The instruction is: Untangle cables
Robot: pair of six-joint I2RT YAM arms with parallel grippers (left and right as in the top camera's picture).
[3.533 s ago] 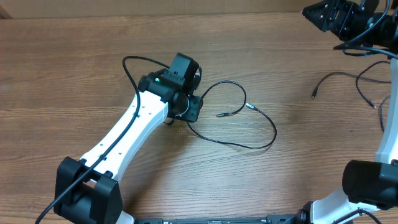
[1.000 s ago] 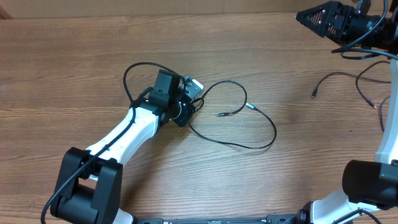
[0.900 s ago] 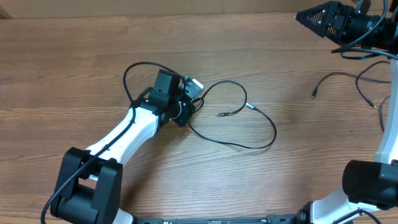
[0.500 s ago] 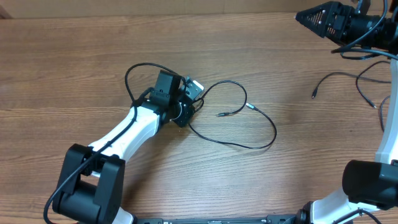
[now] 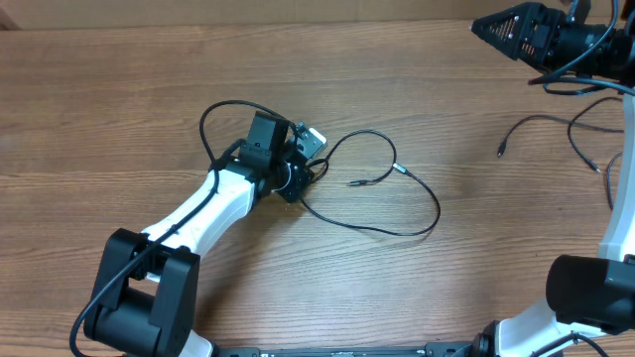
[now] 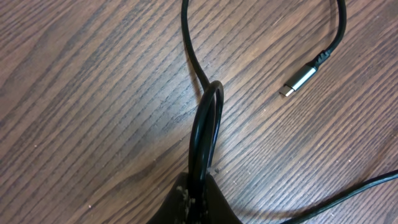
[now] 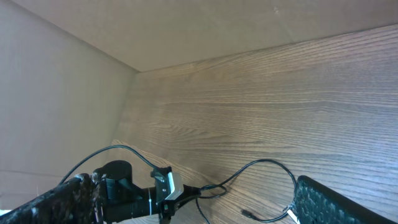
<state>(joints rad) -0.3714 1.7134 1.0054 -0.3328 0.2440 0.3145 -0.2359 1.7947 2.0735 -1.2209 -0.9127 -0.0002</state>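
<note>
Pinching one cable [image 6: 186, 37] of two, left end effector [image 6: 198, 196].

left gripper [image 5: 308, 167] | jaws closed on cable [image 6: 206, 123] (doubled loop) | wrist shifted left

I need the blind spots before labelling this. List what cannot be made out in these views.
- Left wrist: the left gripper is shut on the looped cable, but the bottom edge cuts off all but its fingertips.
- Overhead: the gripper's own body hides that grip.
- Overhead: the cables at the right run off the right edge, so their far ends are unseen.
- Overhead: the plug ends are too small to identify.
</note>
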